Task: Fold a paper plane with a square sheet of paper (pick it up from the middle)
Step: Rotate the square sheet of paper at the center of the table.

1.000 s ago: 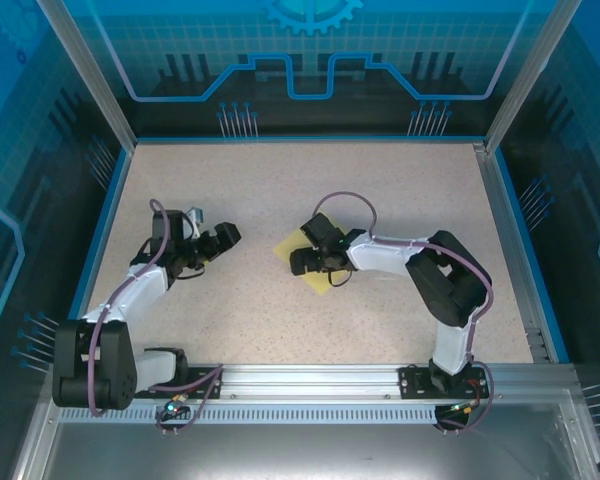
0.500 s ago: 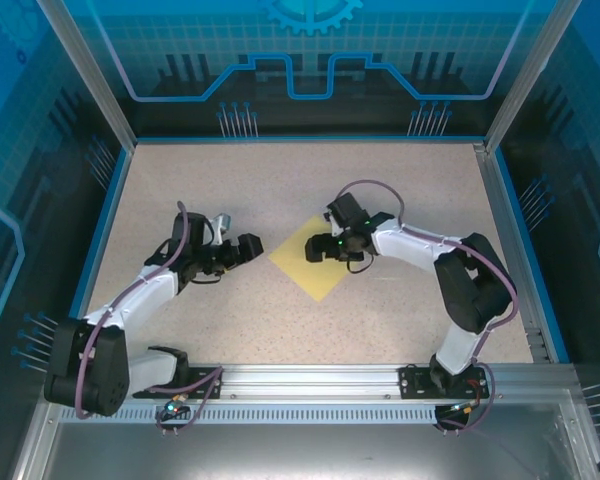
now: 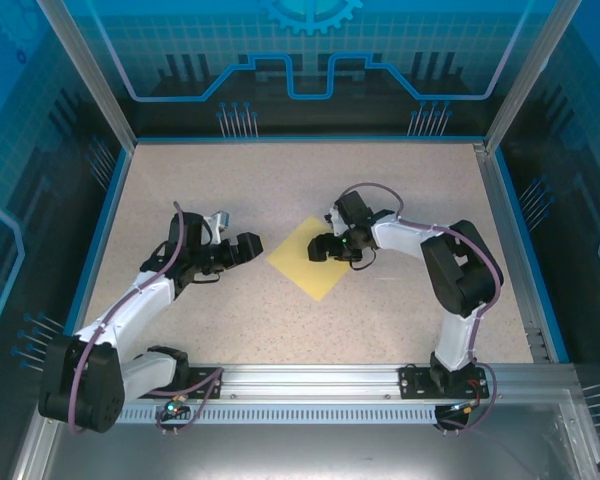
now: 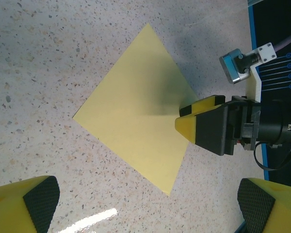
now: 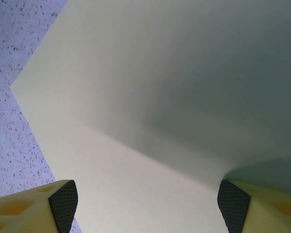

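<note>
A speckled beige table (image 3: 280, 180) lies inside blue printed walls (image 3: 310, 70), with an aluminium rail (image 3: 310, 378) along the bottom edge of the top view where both my bases are bolted.

My right gripper (image 3: 318, 250) sits just right of frame centre, low over the middle of the square sheet of paper (image 3: 308, 275). Its jaws are spread and grasp nothing. In my right wrist view that gripper (image 5: 148, 204) shows its two black pads at the bottom corners, with the sheet (image 5: 150, 97) flat and shadowed between them and a strip of table (image 5: 9, 48) at the left. I cannot tell whether the fingertips touch the paper.

My left gripper (image 3: 252, 246) is left of centre, jaws wide and released, near the sheet's left corner but apart from it, with bare table between. In my left wrist view this gripper (image 4: 148, 204) frames the whole sheet (image 4: 136, 126). The right gripper (image 4: 191, 124) comes in from the right edge there, covering the sheet's right corner and casting a shadow on the paper, with its wrist camera (image 4: 235, 67) above it. A purple cable (image 3: 365, 187) loops over my right arm.

The sheet is flat and unfolded, turned corner-on like a diamond in the top view. Its corners point up, down, left and right of the frame. Being square, it has equal diagonals.
</note>
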`<state>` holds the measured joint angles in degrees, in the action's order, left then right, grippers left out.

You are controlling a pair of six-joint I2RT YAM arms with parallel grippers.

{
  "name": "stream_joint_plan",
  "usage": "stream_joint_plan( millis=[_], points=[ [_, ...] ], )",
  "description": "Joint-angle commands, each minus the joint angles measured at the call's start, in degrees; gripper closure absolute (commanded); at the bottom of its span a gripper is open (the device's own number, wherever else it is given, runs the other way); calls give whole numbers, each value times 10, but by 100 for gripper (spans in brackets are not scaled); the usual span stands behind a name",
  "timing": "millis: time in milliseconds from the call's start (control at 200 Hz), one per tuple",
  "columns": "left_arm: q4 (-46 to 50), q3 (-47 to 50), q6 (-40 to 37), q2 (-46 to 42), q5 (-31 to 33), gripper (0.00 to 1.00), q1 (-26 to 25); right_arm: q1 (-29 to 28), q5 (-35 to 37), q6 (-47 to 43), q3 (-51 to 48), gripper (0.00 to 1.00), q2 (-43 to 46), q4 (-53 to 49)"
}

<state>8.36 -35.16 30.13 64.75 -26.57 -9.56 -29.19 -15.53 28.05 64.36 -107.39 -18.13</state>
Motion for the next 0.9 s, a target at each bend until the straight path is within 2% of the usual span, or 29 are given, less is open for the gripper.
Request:
stream_joint_plan(
  millis=[0,135,315,425,680,775,895],
  points=[
    [8,8,1,-1,3,2,-4,-1,-2,14,-34,20,-23,14],
    [3,7,5,4,1,2,-4,-2,43,67,-85,22,2,35],
    [-12,14,12,5,1,1,-4,-23,85,181,-189,24,70,100],
    [-22,18,14,11,-1,2,-4,-66,115,241,-222,24,98,116],
    [-12,12,-4,25,0,2,-5,-189,225,414,-230,23,161,79],
    [-11,12,-6,29,1,2,-4,-226,284,411,-194,21,192,11],
    [-9,11,-11,29,4,2,-5,-233,345,312,-122,14,209,-92]
  ],
)
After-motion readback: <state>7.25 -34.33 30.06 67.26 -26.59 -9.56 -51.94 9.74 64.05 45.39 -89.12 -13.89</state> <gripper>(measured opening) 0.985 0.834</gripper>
